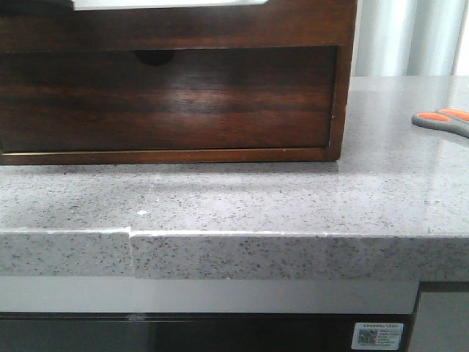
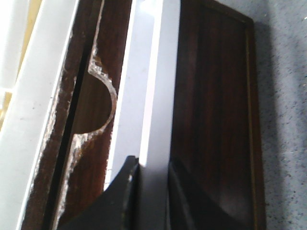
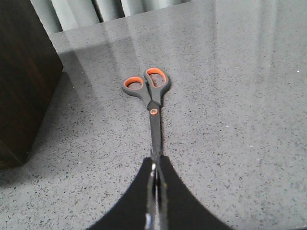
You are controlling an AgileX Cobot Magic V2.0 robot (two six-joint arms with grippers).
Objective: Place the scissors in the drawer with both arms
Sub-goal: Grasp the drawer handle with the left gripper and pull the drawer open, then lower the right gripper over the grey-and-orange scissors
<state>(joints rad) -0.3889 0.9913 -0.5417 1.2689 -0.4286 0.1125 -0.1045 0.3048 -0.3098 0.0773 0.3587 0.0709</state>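
Lying flat on the speckled grey countertop point(image 3: 230, 96) in the right wrist view, the scissors point(image 3: 151, 103), blades shut, grey handles with orange loop linings pointing away from the right gripper point(image 3: 156, 167), tips pinched between its nearly closed black fingers. Seen only in part from the front view: just the handles point(image 1: 443, 121) at the right edge, well to the right of the wooden casing point(image 1: 341, 110), no gripper in sight there. Filling the casing and pushed fully in, the drawer point(image 1: 168, 99), dark reddish-brown and glossy, with a half-round notch point(image 1: 154, 57) in its top edge. Shown close only in the left wrist view: that same notch point(image 2: 98, 103) with a rough, pale cut edge, and the left gripper point(image 2: 153, 191), fingers a narrow gap apart astride a pale strip point(image 2: 151, 86), whether clamping it or merely straddling it impossible to tell. Beyond the counter, pale vertical curtain folds point(image 1: 410, 37); below its thick stone lip, a grey band and a dark panel bearing a small label point(image 1: 377, 335).
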